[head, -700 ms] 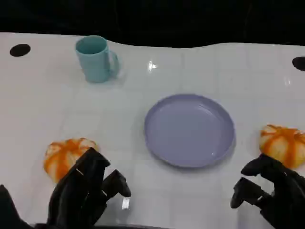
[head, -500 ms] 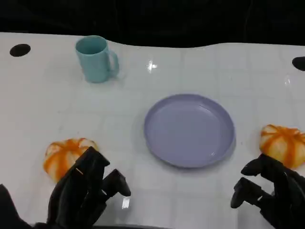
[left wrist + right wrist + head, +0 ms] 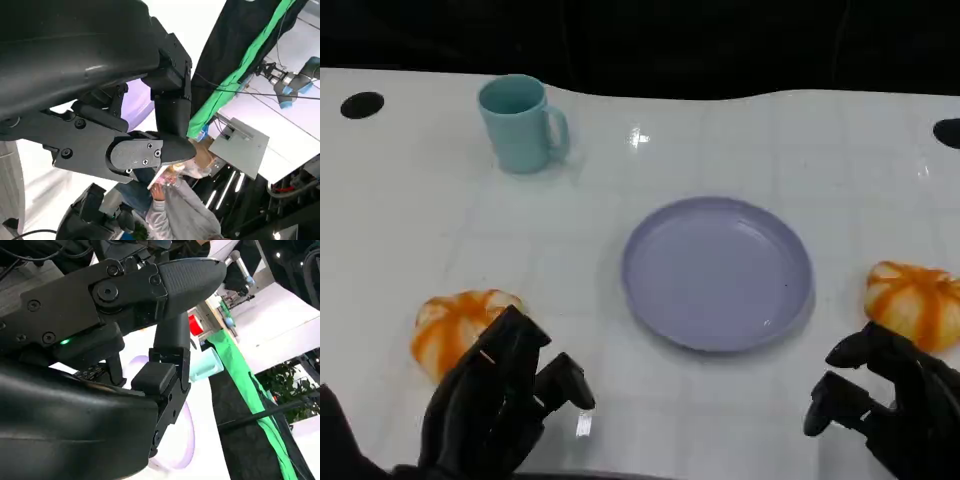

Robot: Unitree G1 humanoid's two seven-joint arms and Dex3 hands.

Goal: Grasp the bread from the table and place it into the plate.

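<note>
Nearest to us, the left robot hand (image 3: 500,405) hangs low over the white table (image 3: 620,420) at the lower left, its fingers apart and holding nothing. Its fingertips lie just in front of an orange-striped bread roll (image 3: 460,328), partly covering the roll's near edge; we cannot tell whether they touch it. At the lower right we see the right robot hand (image 3: 885,405), its fingers likewise spread and empty, just in front of a second orange-striped bread roll (image 3: 917,303) that rests on the table near the right edge. Whether that hand touches it we cannot tell either.

Between the two rolls and a little farther back lies the lavender plate (image 3: 718,272), with nothing on it. Both rolls sit on the table, apart from the plate, the right one nearer to its rim than the left.

Farther still, toward the back left, a teal mug (image 3: 523,124) stands upright, its handle toward the plate. Near the back corners of the table we make out a dark round hole at the left (image 3: 362,104) and another at the right (image 3: 949,132).

In the left wrist view we see a person's grey sleeve (image 3: 182,220) beyond the hand.
</note>
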